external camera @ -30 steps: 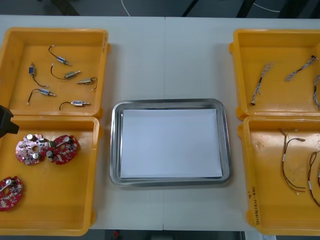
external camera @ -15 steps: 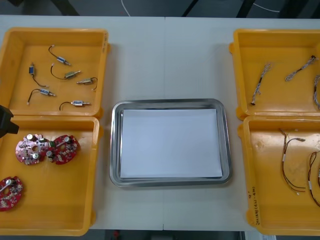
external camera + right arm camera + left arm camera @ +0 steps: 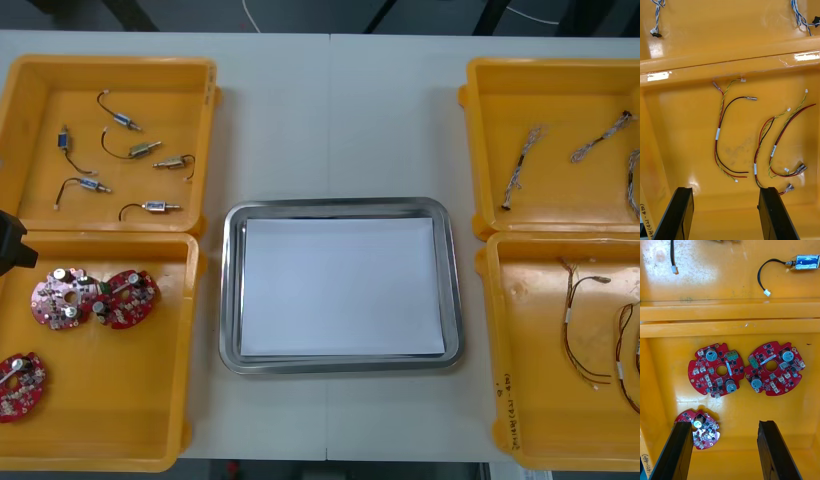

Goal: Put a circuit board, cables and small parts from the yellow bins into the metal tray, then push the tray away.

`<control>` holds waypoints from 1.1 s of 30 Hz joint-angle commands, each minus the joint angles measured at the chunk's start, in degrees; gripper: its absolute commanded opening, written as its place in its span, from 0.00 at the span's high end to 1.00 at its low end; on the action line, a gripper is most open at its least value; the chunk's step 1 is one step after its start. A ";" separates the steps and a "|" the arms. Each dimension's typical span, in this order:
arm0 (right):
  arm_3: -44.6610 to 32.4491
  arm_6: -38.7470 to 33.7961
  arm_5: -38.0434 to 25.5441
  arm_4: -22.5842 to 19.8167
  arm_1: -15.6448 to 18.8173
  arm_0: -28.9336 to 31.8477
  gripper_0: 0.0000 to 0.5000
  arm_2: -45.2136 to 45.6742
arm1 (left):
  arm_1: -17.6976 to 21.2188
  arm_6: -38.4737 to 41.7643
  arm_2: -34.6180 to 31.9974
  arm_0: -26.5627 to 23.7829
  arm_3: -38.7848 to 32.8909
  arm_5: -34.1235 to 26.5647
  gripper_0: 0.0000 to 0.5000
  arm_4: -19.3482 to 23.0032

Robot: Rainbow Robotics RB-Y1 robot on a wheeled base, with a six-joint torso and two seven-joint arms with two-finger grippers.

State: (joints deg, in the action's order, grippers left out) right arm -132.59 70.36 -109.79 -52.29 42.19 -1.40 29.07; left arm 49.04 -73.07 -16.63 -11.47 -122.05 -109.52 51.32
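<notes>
The metal tray (image 3: 232,290), white inside, lies between the yellow bins with nothing in it. Three round red circuit boards (image 3: 125,297) rest in the near left bin (image 3: 170,400). My left gripper (image 3: 724,425) hangs open above that bin, two boards (image 3: 717,369) ahead of its fingers and a third (image 3: 698,429) by one fingertip. Over the near right bin (image 3: 510,400) my right gripper (image 3: 725,189) is open, with three red and yellow cables (image 3: 720,131) lying just beyond its fingers. Neither gripper touches anything.
Several small metal parts (image 3: 140,150) with black leads lie in the far left bin (image 3: 205,120). Twisted blue and white cables (image 3: 522,165) lie in the far right bin (image 3: 475,130). A black piece of my left arm (image 3: 10,245) juts in at the table's left edge.
</notes>
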 commanded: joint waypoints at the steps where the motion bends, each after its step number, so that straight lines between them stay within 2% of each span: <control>1: -1.18 0.66 -0.21 0.43 -0.35 0.61 0.00 -0.59 | -0.35 5.31 0.37 -1.71 -0.38 -0.17 0.00 -0.43; 33: -1.18 0.66 -0.21 0.43 -0.35 0.61 0.00 -0.59 | -0.35 5.31 0.37 -1.71 -0.38 -0.17 0.00 -0.43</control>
State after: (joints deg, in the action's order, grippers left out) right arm -132.59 70.36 -109.79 -52.29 42.19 -1.40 29.07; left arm 49.04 -73.07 -16.63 -11.47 -122.05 -109.52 51.32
